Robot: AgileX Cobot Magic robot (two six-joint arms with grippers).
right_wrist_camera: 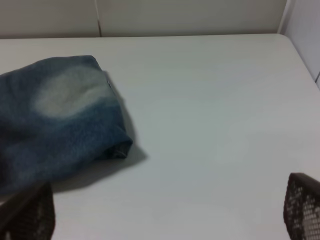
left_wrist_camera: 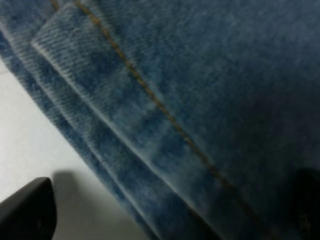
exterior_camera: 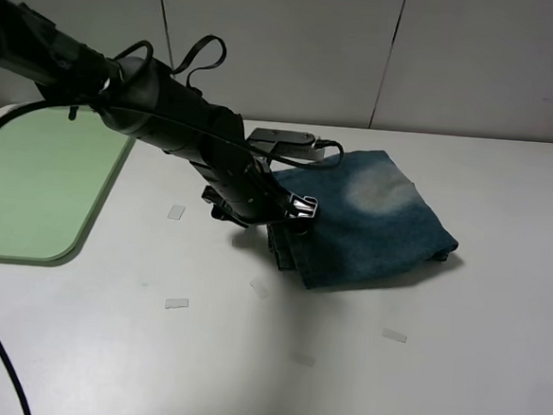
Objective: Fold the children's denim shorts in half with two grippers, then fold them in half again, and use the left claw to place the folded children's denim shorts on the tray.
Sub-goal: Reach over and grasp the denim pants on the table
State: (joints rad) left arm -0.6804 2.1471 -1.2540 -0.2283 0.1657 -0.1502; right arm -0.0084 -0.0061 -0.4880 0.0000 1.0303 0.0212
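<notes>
Left claw (exterior_camera: 300,209) poised at the edge of the children's denim shorts (exterior_camera: 379,229).
My left fingers (left_wrist_camera: 27,210) stand wide over their stacked edge on the tabletop (exterior_camera: 247,357), gripping nothing. The tray (exterior_camera: 32,181) lies opposite, leftward. My right fingers (right_wrist_camera: 302,205) gape empty, farther off.

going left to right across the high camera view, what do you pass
tray → left gripper, its jaws down at the shorts' left edge → denim shorts, folded, on the white table
</notes>
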